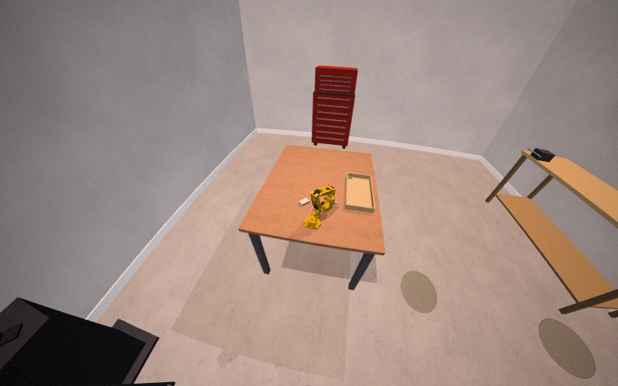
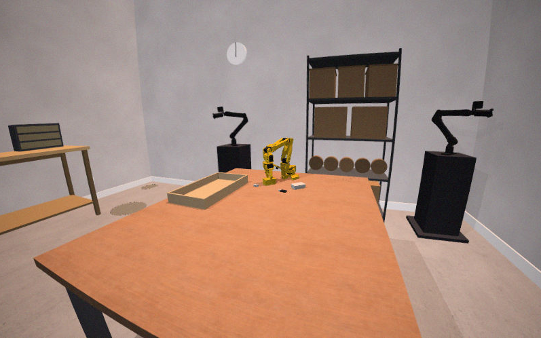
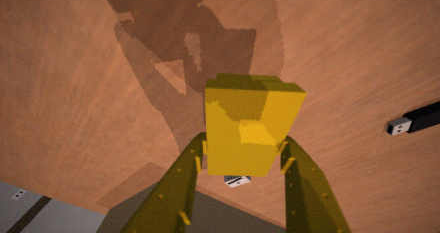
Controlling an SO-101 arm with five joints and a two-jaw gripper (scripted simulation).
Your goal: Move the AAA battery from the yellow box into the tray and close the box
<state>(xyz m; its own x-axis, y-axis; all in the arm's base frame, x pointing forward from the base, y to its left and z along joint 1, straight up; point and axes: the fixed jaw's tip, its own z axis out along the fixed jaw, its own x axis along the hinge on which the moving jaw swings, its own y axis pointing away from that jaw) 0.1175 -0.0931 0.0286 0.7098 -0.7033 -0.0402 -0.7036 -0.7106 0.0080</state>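
Note:
My gripper (image 3: pixel 242 146) is shut on the yellow box (image 3: pixel 250 127), one finger on each side. It holds the box low over the orange table; I cannot tell if the box touches the table. The gripper also shows in the exterior view (image 2: pixel 269 178) and the top view (image 1: pixel 329 201), between the arm's base and the tray. The open wooden tray (image 1: pixel 360 191) lies to the right of the arm and also shows in the exterior view (image 2: pixel 207 189). A small green thing (image 1: pixel 349 177) lies in the tray's far corner. No battery is clearly visible.
A black USB stick (image 3: pixel 415 120) lies on the table to the right of the box. A small grey piece (image 3: pixel 237 180) lies just under the box. A white box (image 1: pixel 304 201) sits to the left of the arm.

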